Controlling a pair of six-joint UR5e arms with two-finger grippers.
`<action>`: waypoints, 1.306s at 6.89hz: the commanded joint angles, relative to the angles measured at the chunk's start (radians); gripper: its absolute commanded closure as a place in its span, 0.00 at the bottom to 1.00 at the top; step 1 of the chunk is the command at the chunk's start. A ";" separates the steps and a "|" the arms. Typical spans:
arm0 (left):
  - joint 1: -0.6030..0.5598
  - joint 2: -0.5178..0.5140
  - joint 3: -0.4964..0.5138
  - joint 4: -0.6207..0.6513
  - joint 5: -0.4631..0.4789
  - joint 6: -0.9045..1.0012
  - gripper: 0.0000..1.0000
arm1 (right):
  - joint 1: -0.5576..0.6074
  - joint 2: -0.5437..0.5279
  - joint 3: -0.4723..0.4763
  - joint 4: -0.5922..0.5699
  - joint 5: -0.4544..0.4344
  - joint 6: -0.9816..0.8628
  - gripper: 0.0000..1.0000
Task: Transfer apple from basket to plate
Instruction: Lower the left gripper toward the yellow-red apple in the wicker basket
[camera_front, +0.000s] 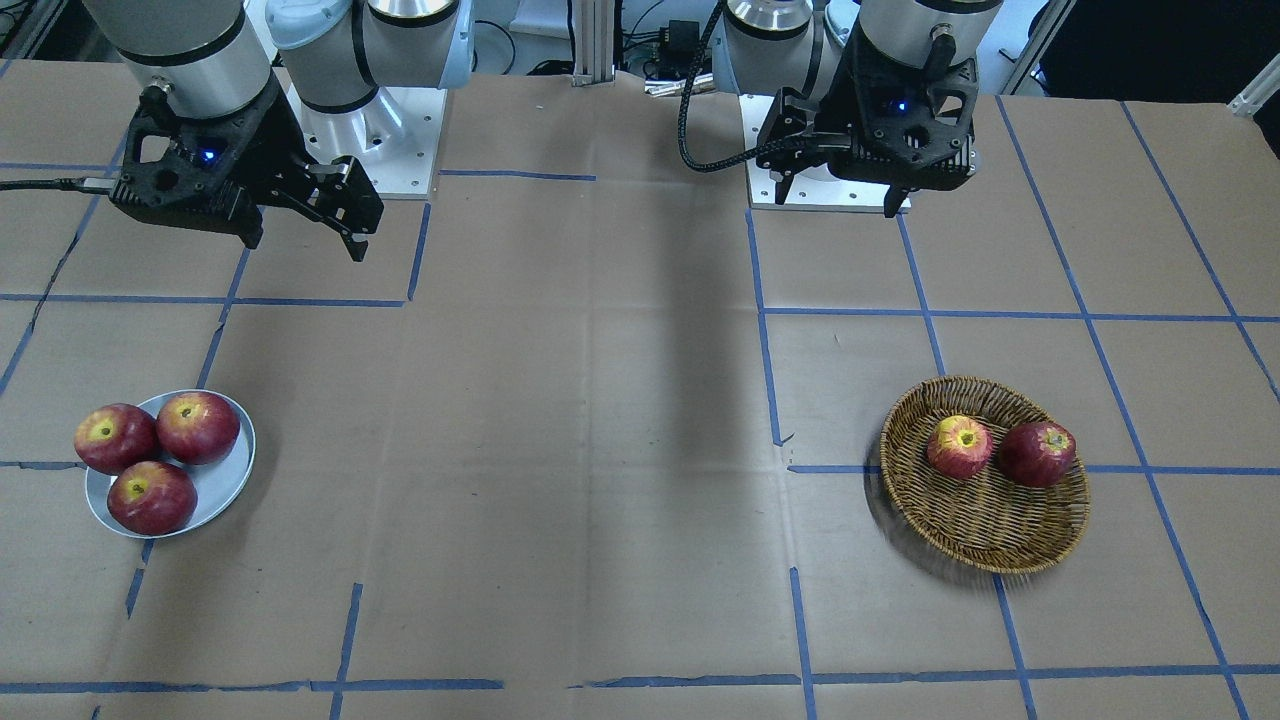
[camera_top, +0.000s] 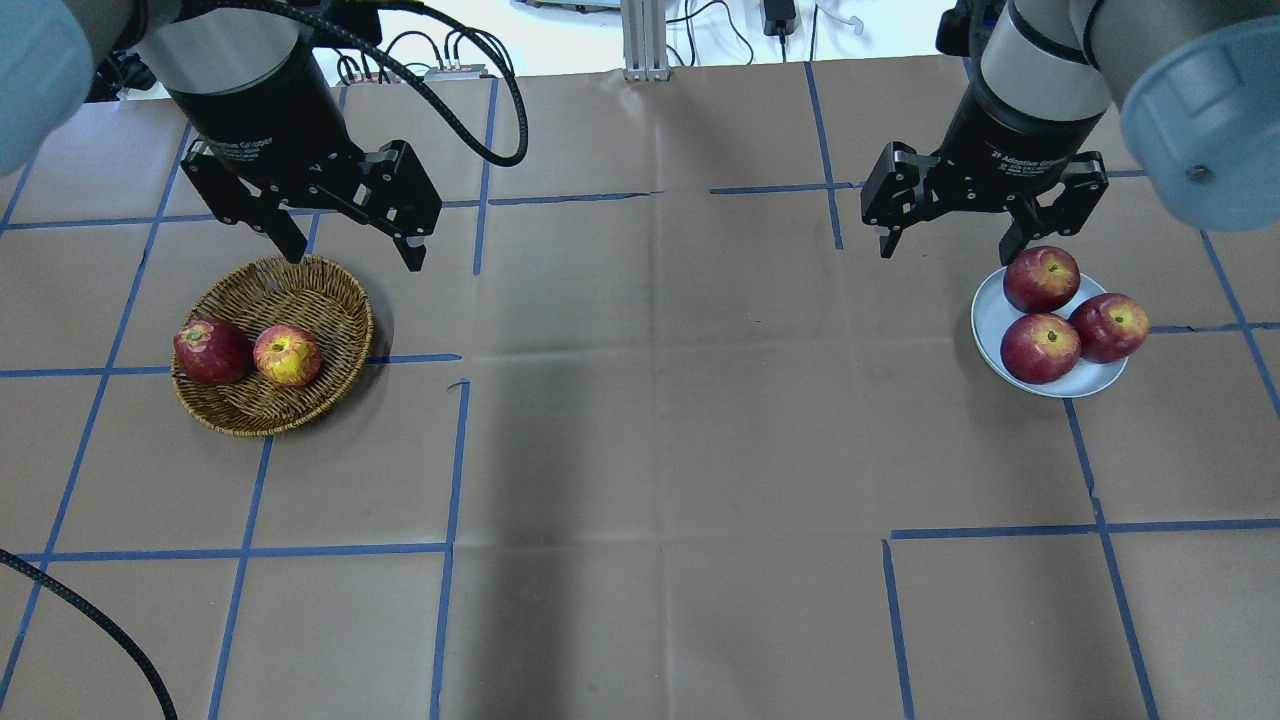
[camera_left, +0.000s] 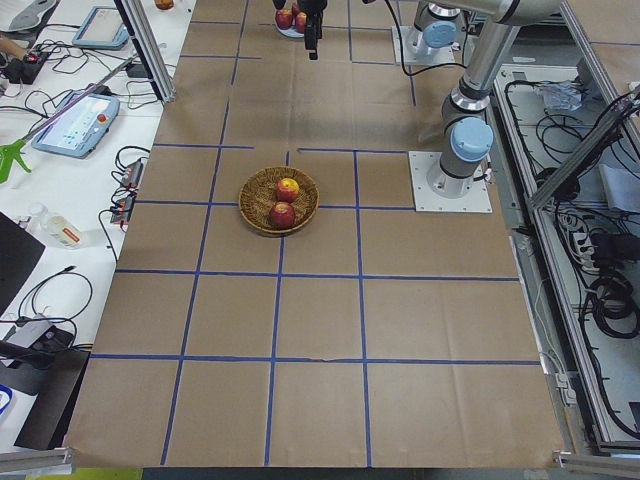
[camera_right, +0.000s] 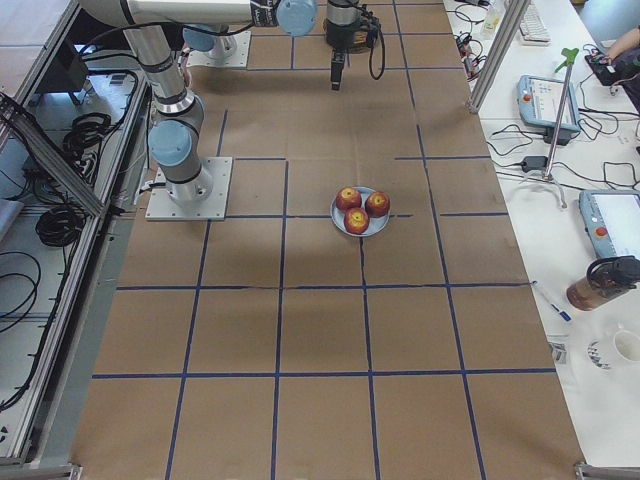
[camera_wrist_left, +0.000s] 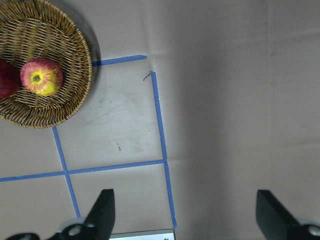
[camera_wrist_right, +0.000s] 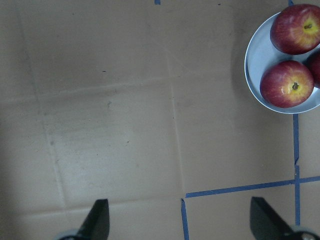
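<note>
The apple (camera_top: 288, 355), streaky red-orange with a yellow stem patch, lies in the wicker basket (camera_top: 300, 290) beside a darker red apple (camera_top: 212, 351). It also shows in the front view (camera_front: 960, 447) and in the left wrist view (camera_wrist_left: 41, 76). My left gripper (camera_top: 352, 250) is open and empty, raised over the table just beyond the basket's near right rim. The pale blue-grey plate (camera_top: 988, 320) holds three dark red apples. My right gripper (camera_top: 948, 245) is open and empty, raised just left of the plate's near edge.
Brown paper with blue tape lines covers the table. The basket (camera_front: 980, 520) and the plate (camera_front: 222, 480) sit at opposite ends, with bare paper between them. The arm bases (camera_front: 370, 140) stand at the robot's edge of the table.
</note>
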 joint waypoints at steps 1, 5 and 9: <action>0.000 0.002 -0.002 -0.001 0.001 0.002 0.01 | 0.000 0.000 0.000 -0.001 0.000 0.000 0.00; 0.000 0.005 0.000 0.001 0.004 0.014 0.01 | 0.000 0.000 0.000 -0.001 0.000 0.000 0.00; 0.021 0.008 0.000 0.002 0.010 0.116 0.01 | 0.000 0.000 0.000 -0.001 0.003 0.000 0.00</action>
